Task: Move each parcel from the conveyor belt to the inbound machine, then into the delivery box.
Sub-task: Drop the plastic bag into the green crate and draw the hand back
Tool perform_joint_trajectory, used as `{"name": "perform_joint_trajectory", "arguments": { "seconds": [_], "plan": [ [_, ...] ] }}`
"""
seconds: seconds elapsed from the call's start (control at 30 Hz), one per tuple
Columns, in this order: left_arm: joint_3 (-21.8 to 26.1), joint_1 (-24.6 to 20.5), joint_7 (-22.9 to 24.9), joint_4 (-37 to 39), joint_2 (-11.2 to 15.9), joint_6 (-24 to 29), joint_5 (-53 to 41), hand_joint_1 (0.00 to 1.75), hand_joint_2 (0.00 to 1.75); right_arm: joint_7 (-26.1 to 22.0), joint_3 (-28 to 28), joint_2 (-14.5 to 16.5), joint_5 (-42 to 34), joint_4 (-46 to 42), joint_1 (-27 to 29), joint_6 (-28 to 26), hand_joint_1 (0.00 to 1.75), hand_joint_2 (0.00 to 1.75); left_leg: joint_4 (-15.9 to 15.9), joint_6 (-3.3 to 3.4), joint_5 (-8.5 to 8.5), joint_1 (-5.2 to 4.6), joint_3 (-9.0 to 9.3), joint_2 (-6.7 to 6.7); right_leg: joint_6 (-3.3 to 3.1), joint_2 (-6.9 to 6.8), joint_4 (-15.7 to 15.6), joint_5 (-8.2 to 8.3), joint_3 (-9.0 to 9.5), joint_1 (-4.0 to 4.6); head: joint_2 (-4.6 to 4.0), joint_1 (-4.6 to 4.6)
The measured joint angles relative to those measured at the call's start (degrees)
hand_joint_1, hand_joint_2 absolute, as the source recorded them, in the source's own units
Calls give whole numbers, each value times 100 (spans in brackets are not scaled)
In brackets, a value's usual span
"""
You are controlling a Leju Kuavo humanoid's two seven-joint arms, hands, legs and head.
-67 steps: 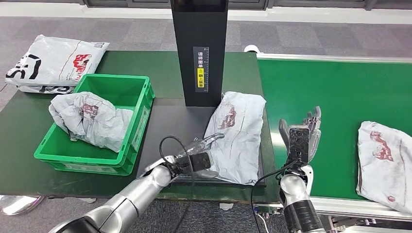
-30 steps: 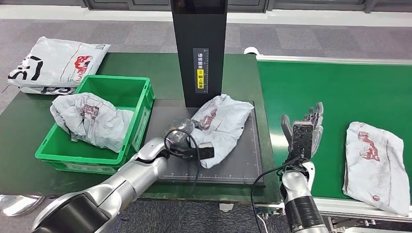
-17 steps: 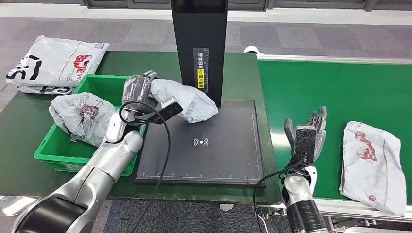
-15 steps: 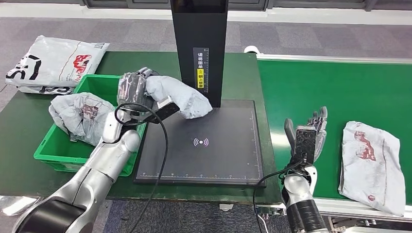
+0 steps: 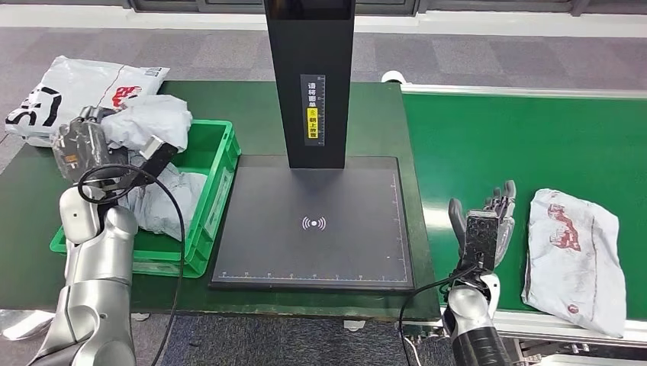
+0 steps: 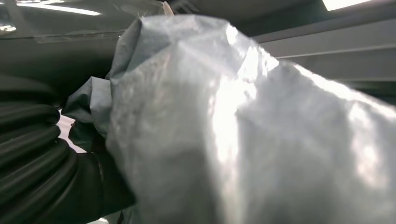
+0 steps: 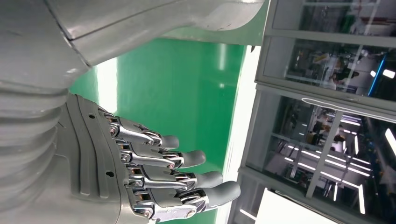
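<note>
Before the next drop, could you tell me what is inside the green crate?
One crumpled grey parcel lies inside the green crate; the left hand and its held parcel cover the far corner.

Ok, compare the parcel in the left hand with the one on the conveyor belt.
The held parcel is bunched up in the left hand, raised over the green box; the belt parcel lies flat and spread out, untouched beside the open right hand. The belt parcel shows red print; the held one shows none. Both are crinkled grey bags.
</note>
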Motion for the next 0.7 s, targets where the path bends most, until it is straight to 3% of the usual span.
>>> {"name": "perform_joint_trajectory", "arguments": {
  "seconds": [0.1,0.23,0.3,0.4,0.43,0.53,0.57,0.7],
  "plan": [
    [131,116,925,79,302,-1,-432,175,175,91,0,0,93,-90,53,12,0,175,0,-2,-2,0,-1,2,0,3,0,0,-5,0,0,0],
    [196,117,1221,563,648,-151,-463,175,175,147,0,-2,110,-203,108,52,0,175,0,-3,-1,0,1,-5,-4,-7,-1,-3,-8,0,0,-1],
    [196,-55,1063,1196,755,-824,-176,175,175,155,-4,-13,96,-269,131,125,0,175,0,-2,0,-1,2,-15,-6,-19,-2,-5,-3,-1,0,-1],
    [181,-318,793,2141,840,-2352,271,175,175,162,-24,-44,90,-348,143,235,0,175,1,-2,2,-1,6,-20,-6,-22,-2,-4,6,-2,0,0],
    [156,-381,772,2358,856,-2631,288,167,175,162,-42,-53,89,-363,142,262,0,175,1,-2,3,-2,8,-21,-6,-22,-2,-3,9,-4,0,0],
    [31,-555,774,2823,890,-2870,277,37,175,164,-96,-63,93,-378,134,317,0,175,1,-1,3,-8,19,-28,-5,-28,-2,-4,24,-11,0,0],
    [1,-595,757,2931,903,-2915,317,1,175,165,-103,-64,96,-380,134,322,0,175,1,-1,3,-10,22,-28,-5,-29,-2,-4,26,-12,0,0],
    [-74,-672,395,3152,904,-3059,816,0,175,210,-123,-72,112,-447,167,332,0,175,1,0,4,-10,28,-33,-5,-36,-2,-5,29,-12,0,0]
  ]
}}
